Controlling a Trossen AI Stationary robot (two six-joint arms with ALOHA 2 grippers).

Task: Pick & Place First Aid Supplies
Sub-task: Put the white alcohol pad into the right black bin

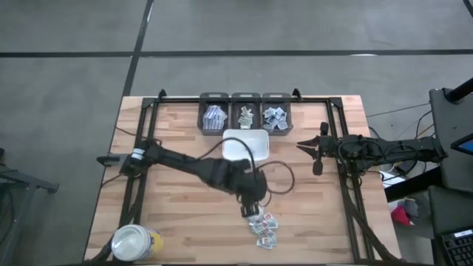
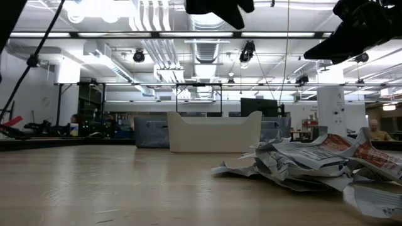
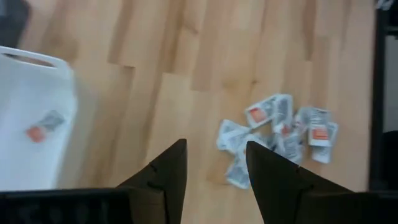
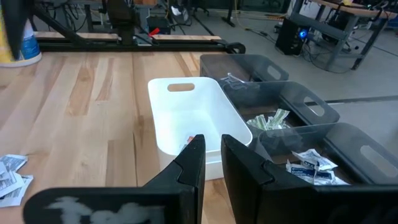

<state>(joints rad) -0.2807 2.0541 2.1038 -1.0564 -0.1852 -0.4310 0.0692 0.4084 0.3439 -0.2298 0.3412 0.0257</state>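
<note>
Wood-plank table (image 1: 177, 199) w/ a black frame round it, grey floor beyond. Along the far edge sit three dark bins (image 1: 244, 112) side by side, each w/ packets inside. Just in front of the middle bin is the white tray (image 1: 245, 145); left wrist view shows one packet w/ a red patch (image 3: 43, 126) lying in it.

First aid supplies: loose pile of small white packets (image 1: 264, 227) on the bare table near the front edge, right of centre, well apart from the tray. Grey, red print on them. In the low view the pile (image 2: 314, 162) lies crumpled in the foreground, tray (image 2: 213, 132) farther back.

Left arm reaches diagonally across the table from the left side. Left gripper (image 1: 252, 206) hangs above the table at the pile's near-tray edge, approx. over the first packets. Fingers (image 3: 168, 174) spread apart, nothing between them; bare wood shows thru the gap, the pile (image 3: 280, 134) just ahead of the tips.

Right arm waits at the right side of the table, level w/ the tray. Right gripper (image 1: 313, 148) points toward the tray, well apart from it. Its fingers (image 4: 193, 162) stand close w/ only a narrow gap, nothing in them.

Yellow jar w/ white lid (image 1: 135, 242) at the front left corner, far from everything else.
</note>
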